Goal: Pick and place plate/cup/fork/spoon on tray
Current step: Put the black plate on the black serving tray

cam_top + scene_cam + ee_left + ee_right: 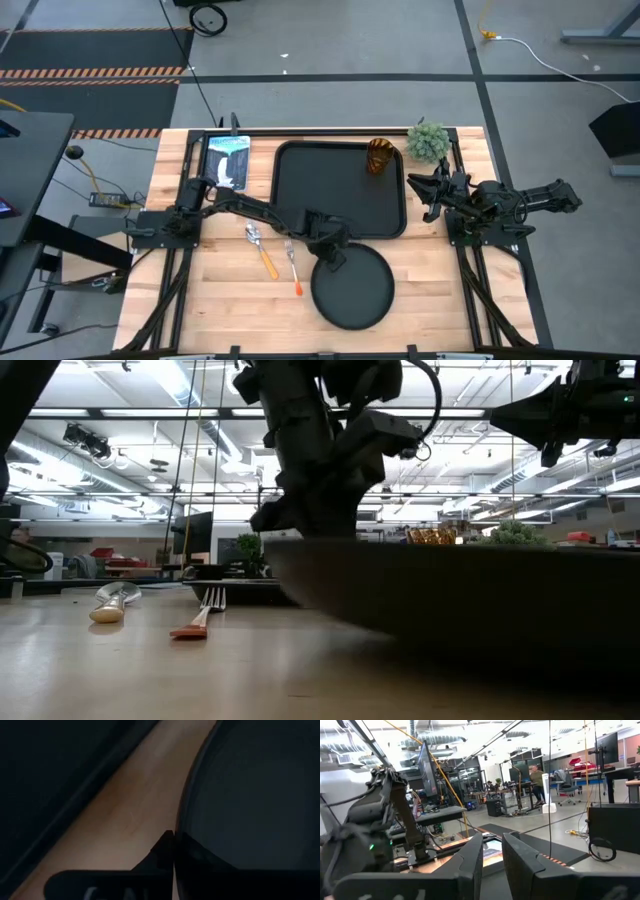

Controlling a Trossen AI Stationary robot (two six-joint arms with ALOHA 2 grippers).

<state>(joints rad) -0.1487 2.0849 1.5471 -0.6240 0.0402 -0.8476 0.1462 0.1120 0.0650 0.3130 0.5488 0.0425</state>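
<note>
A: What's the left gripper (334,258) clamped on?

B: The far rim of the plate (352,290), pinched between nearly shut fingers (165,851) just in front of the tray. Left of it, the fork (293,267) and spoon (260,248) are laid on the wood.

A: And farther back?

B: The cup (379,156) is parked in the tray (300,190), far right corner. The right gripper (428,187) is held slightly parted, empty, right of the tray.

Small green potted plant (428,140) at table corner, blue-white booklet (228,160) opposite corner
</note>
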